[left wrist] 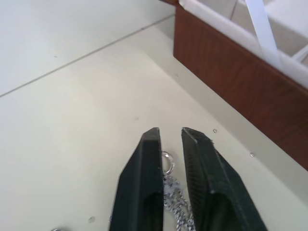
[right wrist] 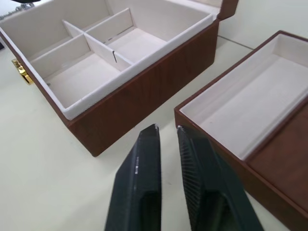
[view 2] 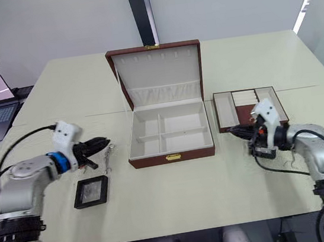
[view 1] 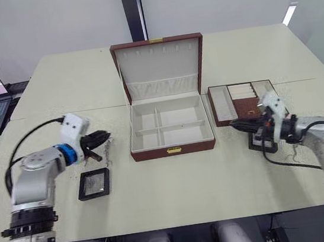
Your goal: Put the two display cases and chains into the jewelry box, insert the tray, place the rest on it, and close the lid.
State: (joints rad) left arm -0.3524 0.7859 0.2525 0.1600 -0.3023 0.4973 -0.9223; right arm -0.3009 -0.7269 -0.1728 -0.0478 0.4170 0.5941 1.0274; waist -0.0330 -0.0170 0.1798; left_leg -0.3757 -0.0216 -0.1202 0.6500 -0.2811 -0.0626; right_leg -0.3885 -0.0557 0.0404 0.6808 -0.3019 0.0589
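Your jewelry box (view 1: 171, 133) sits open at the table's middle with its lid (view 1: 159, 67) upright; it looks rigid and heavy enough to stay put, and the tray (view 1: 238, 101) just to its right is a stiff, shallow insert best lifted by its long edges. One display case (view 1: 94, 183) lies flat near your left arm, hard and probably slick-faced, so pinch it across its black frame. The left gripper (left wrist: 171, 137) has its fingers nearly together above a limp, light chain (left wrist: 172, 195) on the table, while the right gripper (right wrist: 165, 132) is narrowly parted on nothing.
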